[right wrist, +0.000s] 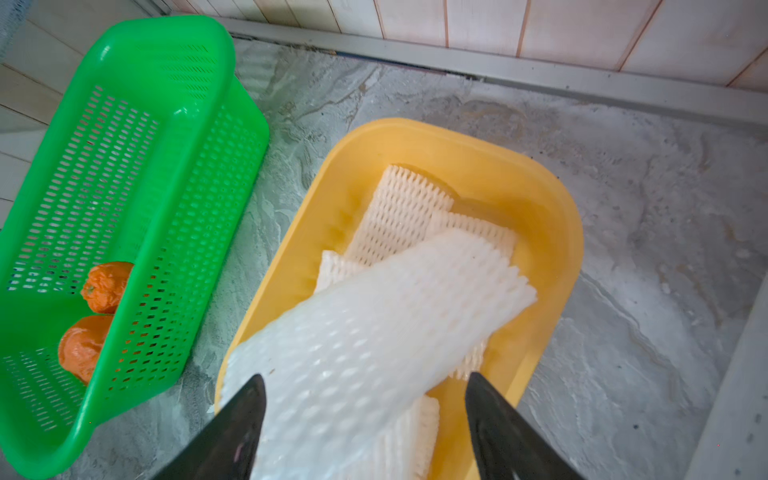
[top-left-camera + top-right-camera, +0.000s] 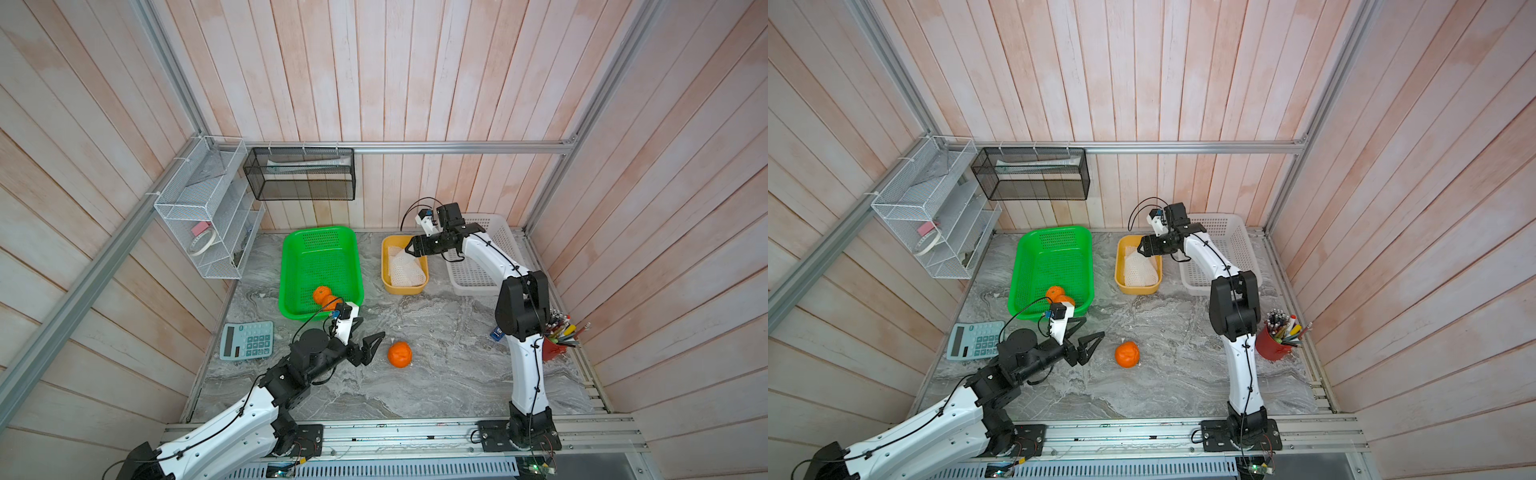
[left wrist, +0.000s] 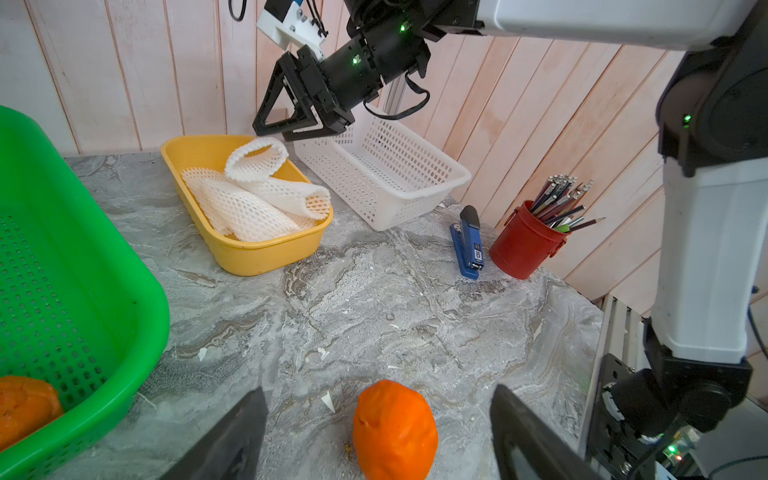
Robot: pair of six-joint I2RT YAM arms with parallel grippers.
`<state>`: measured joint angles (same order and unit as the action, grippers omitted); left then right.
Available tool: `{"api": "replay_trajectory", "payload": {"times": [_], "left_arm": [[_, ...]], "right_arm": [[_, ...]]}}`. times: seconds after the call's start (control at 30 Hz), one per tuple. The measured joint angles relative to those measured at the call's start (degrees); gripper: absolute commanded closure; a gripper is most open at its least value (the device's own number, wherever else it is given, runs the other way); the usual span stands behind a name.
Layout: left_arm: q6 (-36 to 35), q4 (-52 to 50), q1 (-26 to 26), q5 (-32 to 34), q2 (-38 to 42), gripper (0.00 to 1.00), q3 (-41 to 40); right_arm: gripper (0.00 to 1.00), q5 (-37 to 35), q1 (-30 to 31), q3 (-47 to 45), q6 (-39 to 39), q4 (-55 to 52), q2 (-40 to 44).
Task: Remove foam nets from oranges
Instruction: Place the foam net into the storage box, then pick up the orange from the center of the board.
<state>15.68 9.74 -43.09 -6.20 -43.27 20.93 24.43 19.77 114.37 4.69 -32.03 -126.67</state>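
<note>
We take the yellow tray [image 2: 386,266] as our landmark. Inside it lie the foam nets [image 3: 253,199], white mesh sleeves piled across each other, the topmost one curling up over the tray's far end in the left wrist view. Above that end hangs the right claw [image 2: 409,248], its fingers spread apart and released. In the right wrist view the top net [image 1: 374,324] passes between the two fingers without being pinched; whether it brushes them we cannot tell.

Left of the tray in both top views stands the green basket [image 2: 291,266], with two bare oranges [image 2: 325,297] touching each other in its near corner. The third orange [image 2: 400,354] sits bare on the counter [image 2: 436,374], well in front of the tray. Just beside this orange, on its left, is the left claw [image 2: 371,337], fingers wide and gripping nothing; in the left wrist view the orange [image 3: 395,432] lies between the two dark fingertips [image 3: 237,436] with clear gaps on both sides.

On the tray's other side rests the white basket [image 2: 1246,266].
</note>
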Motion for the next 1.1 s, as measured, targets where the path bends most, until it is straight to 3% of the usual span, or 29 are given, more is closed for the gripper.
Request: {"api": "replay_trajectory", "payload": {"times": [0.43, 0.73, 0.83, 1.1], "left_arm": [[0.5, -2.95, 0.0, -2.38, -2.75, 0.13, 1.18], [2.23, -2.97, -0.68, -4.17, -5.27, 0.11, 1.4], [2.27, -4.13, -2.56, -4.11, -8.79, 0.03, 3.39], [2.62, -8.31, -8.87, -1.99, -21.9, 0.01, 12.0]], "right_arm": [[0.22, 2.54, 0.0, -12.63, 3.58, 11.87, 16.17], [0.22, 1.79, -0.04, -29.4, 6.75, 16.63, 26.34], [0.19, 0.74, -0.02, -37.31, 7.76, 19.08, 32.65], [0.16, -2.32, 0.09, -56.35, 9.57, 25.62, 54.71]]}}
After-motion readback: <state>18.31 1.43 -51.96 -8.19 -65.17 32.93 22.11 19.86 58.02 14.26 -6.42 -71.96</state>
